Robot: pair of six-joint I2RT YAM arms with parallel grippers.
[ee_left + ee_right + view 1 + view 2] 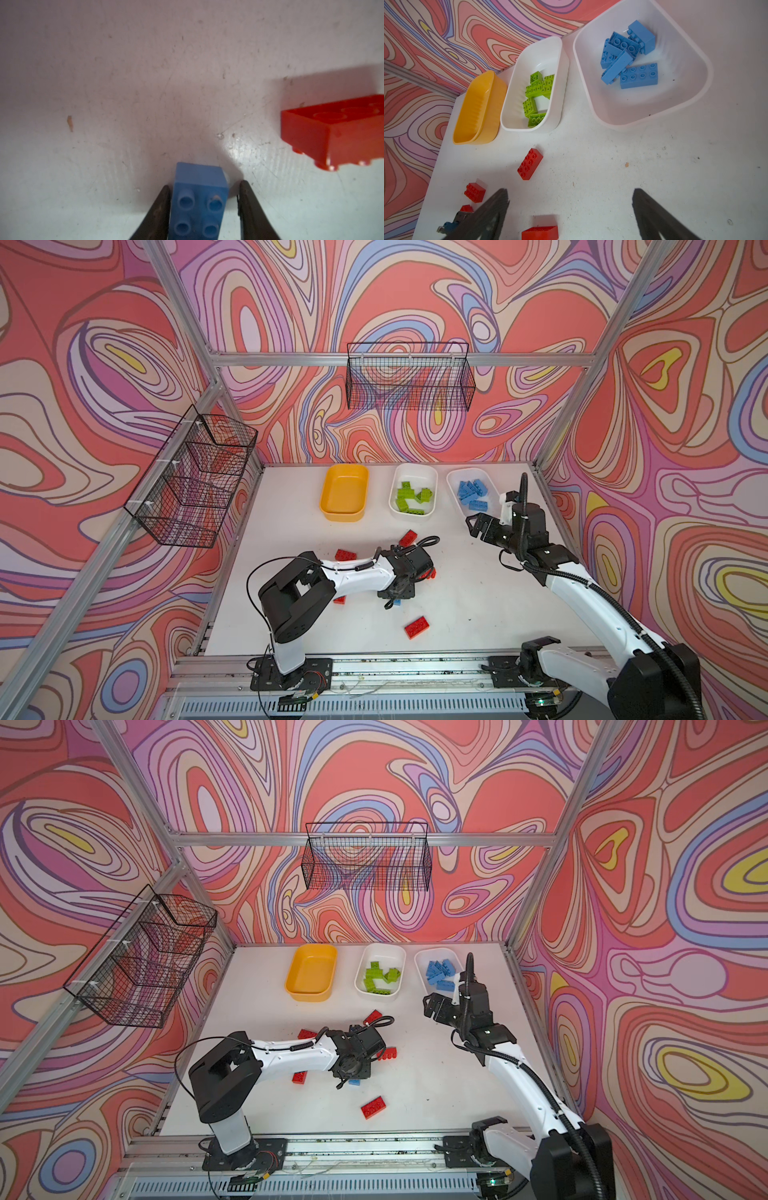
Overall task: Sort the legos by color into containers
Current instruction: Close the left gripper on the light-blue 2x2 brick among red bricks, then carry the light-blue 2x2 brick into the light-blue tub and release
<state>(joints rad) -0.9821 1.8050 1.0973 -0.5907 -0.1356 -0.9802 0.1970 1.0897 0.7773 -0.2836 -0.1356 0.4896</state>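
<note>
A small light blue lego (pixel 199 207) lies studs-up on the white table, between the fingers of my left gripper (pixel 204 185). One finger rests against its side; a narrow gap shows at the other. In both top views this gripper (pixel 394 595) points down over the blue lego (pixel 354 1082). Red legos lie loose around it (pixel 416 627) (pixel 408 538) (pixel 345 555). The yellow-orange container (pixel 345 493) holds nothing. One white container (pixel 415 467) holds green legos, another (pixel 455 477) blue ones. My right gripper (pixel 473 526) hovers open and unloaded.
A red lego (pixel 332 133) lies on its side close beside the left gripper. Four more red ones lie by the left arm (pixel 299 1077) (pixel 386 1053). Black wire baskets hang on the back wall (pixel 409 377) and left wall (pixel 195 477). A metal rail (pixel 415 664) runs along the table's front.
</note>
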